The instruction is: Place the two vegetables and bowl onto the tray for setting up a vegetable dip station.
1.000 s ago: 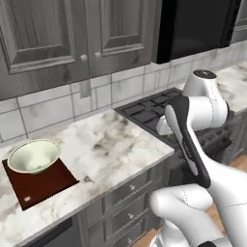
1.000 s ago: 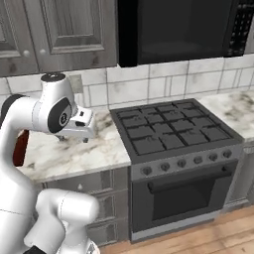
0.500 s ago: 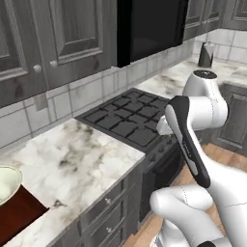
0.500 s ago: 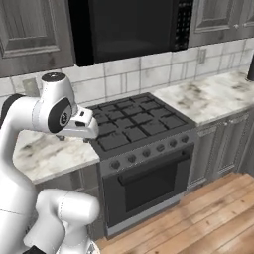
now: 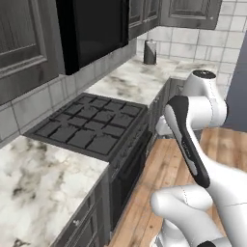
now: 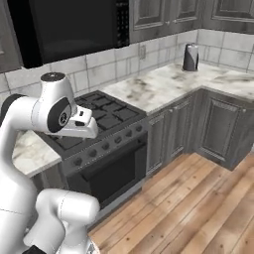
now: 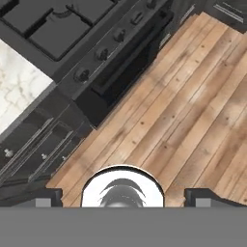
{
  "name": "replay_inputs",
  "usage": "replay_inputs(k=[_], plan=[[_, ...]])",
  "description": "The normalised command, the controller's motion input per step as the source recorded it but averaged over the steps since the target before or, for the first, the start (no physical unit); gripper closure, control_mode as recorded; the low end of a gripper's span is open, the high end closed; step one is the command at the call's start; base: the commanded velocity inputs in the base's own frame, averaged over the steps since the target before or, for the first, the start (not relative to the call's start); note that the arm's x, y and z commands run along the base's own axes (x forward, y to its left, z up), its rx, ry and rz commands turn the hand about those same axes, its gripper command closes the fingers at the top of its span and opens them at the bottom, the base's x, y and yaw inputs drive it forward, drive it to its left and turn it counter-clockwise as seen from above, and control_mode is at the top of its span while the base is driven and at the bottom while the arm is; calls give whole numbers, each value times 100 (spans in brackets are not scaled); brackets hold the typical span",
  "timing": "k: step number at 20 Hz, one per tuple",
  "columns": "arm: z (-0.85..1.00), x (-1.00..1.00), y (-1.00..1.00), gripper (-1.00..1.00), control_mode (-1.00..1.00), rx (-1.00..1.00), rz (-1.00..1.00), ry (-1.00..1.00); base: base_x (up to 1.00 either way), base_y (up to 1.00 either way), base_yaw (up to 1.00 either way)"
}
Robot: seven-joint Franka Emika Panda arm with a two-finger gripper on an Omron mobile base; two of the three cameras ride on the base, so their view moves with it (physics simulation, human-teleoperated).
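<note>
Domestic kitchen, rendered. Black gas stove point(image 5: 89, 126) with grates, set between runs of white-grey marbled surface point(image 5: 140, 79). Row of knobs along its front and dark oven door point(image 6: 110, 174) beneath. Black microwave point(image 5: 94, 29) mounted above the burners, flanked by dark grey panelled wall cabinets point(image 6: 151, 15). Matching base cabinets point(image 6: 218, 126) and drawers below the surface, turning a corner. Pale square-tiled backsplash point(image 6: 101, 62) behind. Dark cylindrical canister point(image 6: 190, 57) standing on the surface near the corner. Warm wood-plank floor point(image 7: 193, 111).
</note>
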Motion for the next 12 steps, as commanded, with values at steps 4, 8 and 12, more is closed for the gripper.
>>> replay_inputs(k=[4,8,12], plan=[[0,0,0,-100,100,0,0,0,0,-46,-52],[0,0,0,-100,100,0,0,0,0,-43,-52],[0,0,0,-100,100,0,0,0,0,-40,-52]])
